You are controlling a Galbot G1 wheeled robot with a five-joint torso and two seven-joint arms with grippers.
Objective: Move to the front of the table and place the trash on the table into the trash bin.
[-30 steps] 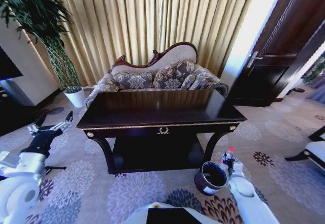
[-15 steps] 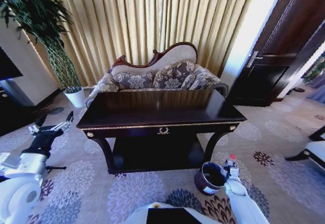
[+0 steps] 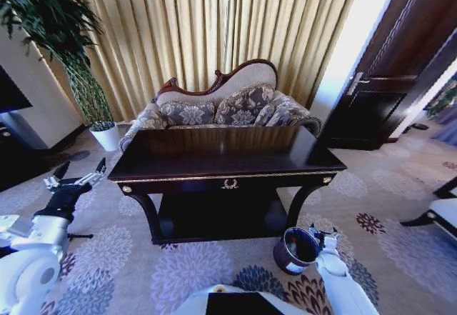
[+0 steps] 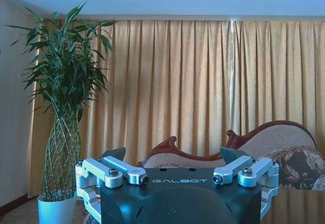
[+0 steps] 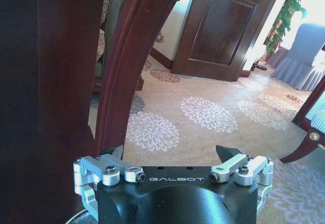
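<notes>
The robot stood before the front of the table (image 3: 227, 159), whose dark glossy top carried no litter that the head view could show. The trash bin (image 3: 294, 249) sat on the carpet just off the table's front right leg, and the right gripper (image 3: 319, 238) hung at the bin's rim on its right side, fingers spread apart with nothing between them. The right wrist view agreed: both fingertips (image 5: 227, 153) stood wide of each other over patterned carpet, beside the table's curved leg (image 5: 127, 71), and a pale arc at the lower corner of that view was probably the bin's rim (too little of it to be sure).

The left gripper (image 3: 75, 179) was held out past the table's left edge, clear of it, its fingers likewise open and empty; the left wrist view looked across to the curtains, the sofa (image 4: 264, 148) and the potted plant (image 4: 63, 117).

Judged from this, the step in hand was the release over the bin, and it looked complete, since nothing was gripped. What lay inside the bin could not be made out. The next move would call for raising the right arm clear of the rim without tipping the bin, then checking the tabletop for any remaining piece.
</notes>
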